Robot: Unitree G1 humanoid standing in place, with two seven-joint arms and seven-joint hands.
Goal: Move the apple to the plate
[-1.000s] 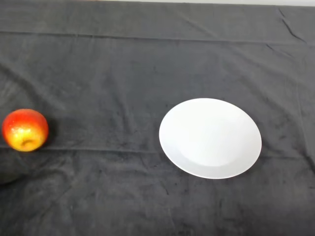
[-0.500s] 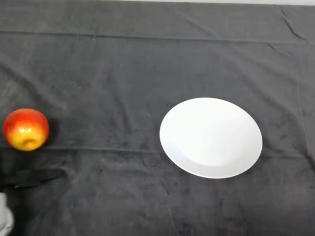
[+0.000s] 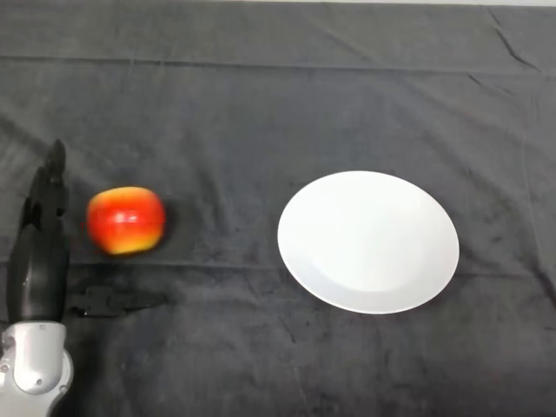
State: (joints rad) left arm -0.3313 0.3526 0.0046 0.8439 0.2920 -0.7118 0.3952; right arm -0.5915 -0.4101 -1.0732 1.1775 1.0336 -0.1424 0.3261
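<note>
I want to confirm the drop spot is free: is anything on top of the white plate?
Nothing lies on the plate; its whole face shows bare. The apple sits on the dark cloth to its left, beside the open left hand.

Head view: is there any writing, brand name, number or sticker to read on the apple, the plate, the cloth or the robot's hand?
None: no text, label, number or sign shows anywhere in this view.
apple: red and yellow skin, no sticker visible.
plate: plain white, no mark.
dark cloth: plain, only creases.
left hand: black, no lettering visible; the silver-grey arm below it shows none either.
</note>
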